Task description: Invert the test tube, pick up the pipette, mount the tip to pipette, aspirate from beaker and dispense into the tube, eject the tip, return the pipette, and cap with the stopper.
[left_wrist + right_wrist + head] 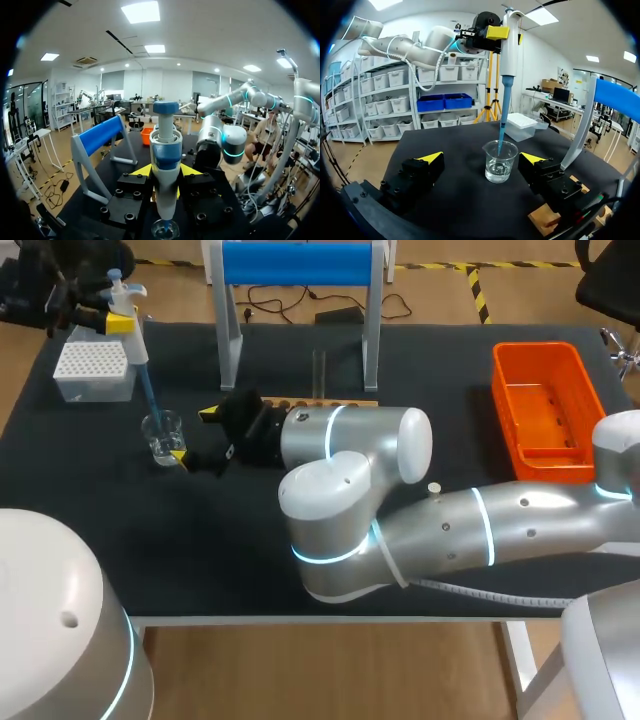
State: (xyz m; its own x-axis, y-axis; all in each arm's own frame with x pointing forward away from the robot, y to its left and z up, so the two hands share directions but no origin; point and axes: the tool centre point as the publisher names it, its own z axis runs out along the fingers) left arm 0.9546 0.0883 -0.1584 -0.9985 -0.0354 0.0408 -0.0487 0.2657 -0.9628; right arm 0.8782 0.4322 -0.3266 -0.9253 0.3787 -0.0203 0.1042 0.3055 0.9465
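My left gripper [112, 316] is shut on the white and blue pipette [128, 330], which it holds upright. The pipette's blue tip [150, 400] reaches down into the clear glass beaker [162, 436]. In the left wrist view the pipette [166, 150] stands between the yellow fingers of that gripper [165, 172], with the beaker [165, 230] below. My right gripper [193, 434] stands open just right of the beaker. In the right wrist view the beaker [499, 162] sits a little ahead of this gripper [482, 159], untouched by either finger, and the tip [502, 125] dips into it. A test tube [320, 370] stands in the wooden rack [325, 403].
The white tip box [93, 368] sits at the back left. A blue roll on a grey stand [300, 265] is behind the rack. An orange bin [545, 410] lies at the right. A small white stopper [434, 487] rests by my right arm.
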